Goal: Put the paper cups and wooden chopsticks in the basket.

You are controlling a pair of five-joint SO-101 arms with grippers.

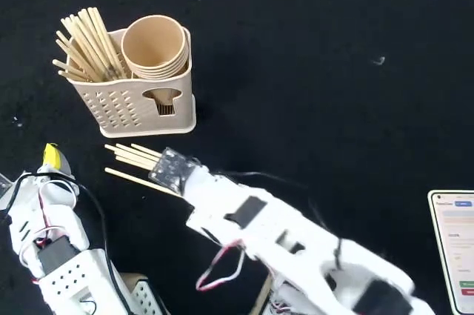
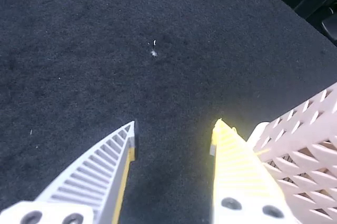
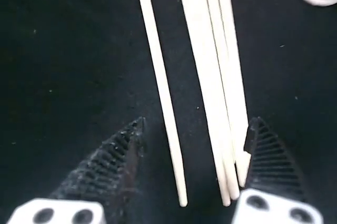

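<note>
A beige perforated basket (image 1: pixel 141 104) stands at the back left of the black table, holding a stack of paper cups (image 1: pixel 154 47) and a bundle of wooden chopsticks (image 1: pixel 85 48). Several loose chopsticks (image 1: pixel 135 158) lie on the table just in front of the basket. My right gripper (image 3: pixel 192 132) is open right over them, with a single chopstick (image 3: pixel 160 89) and a bunch of four (image 3: pixel 218 76) between its black fingers. In the high view that arm's head (image 1: pixel 172 170) covers the sticks' near ends. My left gripper (image 2: pixel 174 132) is open above bare cloth beside the basket's wall (image 2: pixel 308 145).
A phone (image 1: pixel 455 244) lies at the table's right edge. The left arm's white body (image 1: pixel 44 233) sits at the front left. The right half of the black cloth has free room.
</note>
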